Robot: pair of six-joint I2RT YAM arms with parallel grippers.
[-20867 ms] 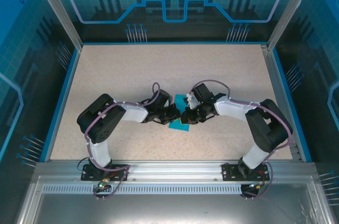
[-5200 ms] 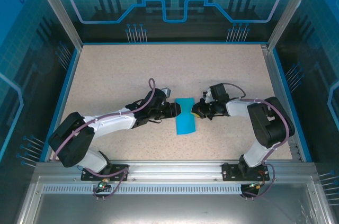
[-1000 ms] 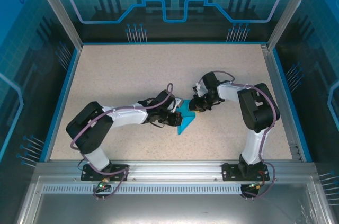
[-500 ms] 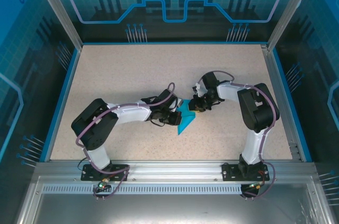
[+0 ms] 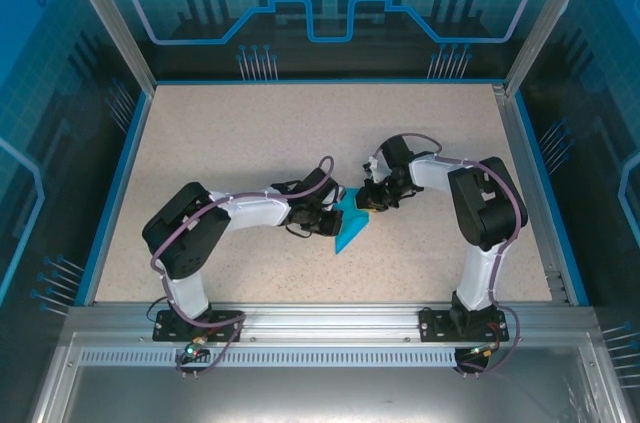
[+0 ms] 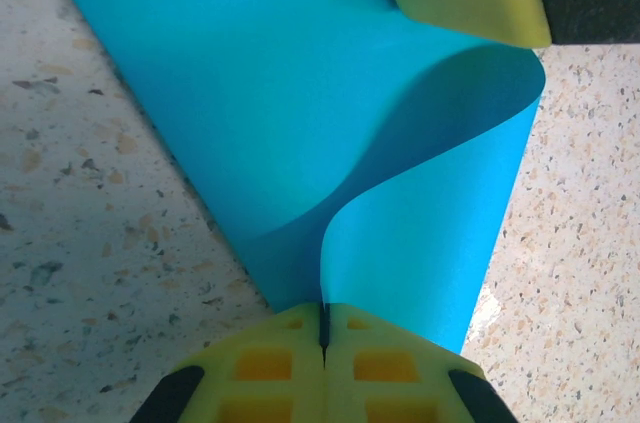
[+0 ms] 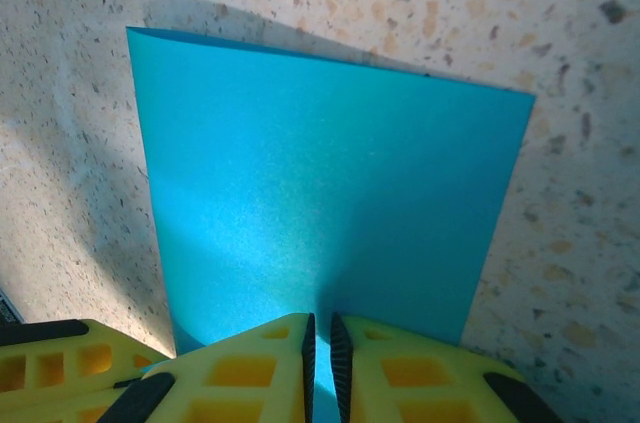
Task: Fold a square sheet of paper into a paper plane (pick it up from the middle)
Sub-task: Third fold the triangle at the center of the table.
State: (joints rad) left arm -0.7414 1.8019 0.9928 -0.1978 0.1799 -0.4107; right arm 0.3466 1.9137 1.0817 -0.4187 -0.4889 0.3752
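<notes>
Left end effector [image 6: 323, 331], bottom centre of the left wrist view: its two yellow fingers are pressed together, pinching one edge of the bright cyan sheet of paper [image 6: 250, 93]. From that pinch the sheet rises and curls over in a soft S-shaped wave across the upper middle of the frame, above the speckled tabletop [image 6: 90, 243].

Right end effector [image 7: 320, 328], bottom centre of the right wrist view: its yellow fingers are almost closed, with a thin dark slit between them, and are over the same sheet, not yet gripping it. Here the sheet looks like a flat, straight-edged panel reaching toward the top of the frame, with a shadow along its upper and left edges.

In the overhead view, both end effectors meet at the centre of the frame with the sheet between them, its narrow lower tip pointing toward the lower left. The left arm [image 5: 250, 211] and right arm [image 5: 480, 203] bend inward from bases at the bottom edge. Blue-tinted walls [image 5: 330, 3] surround the beige tabletop.
</notes>
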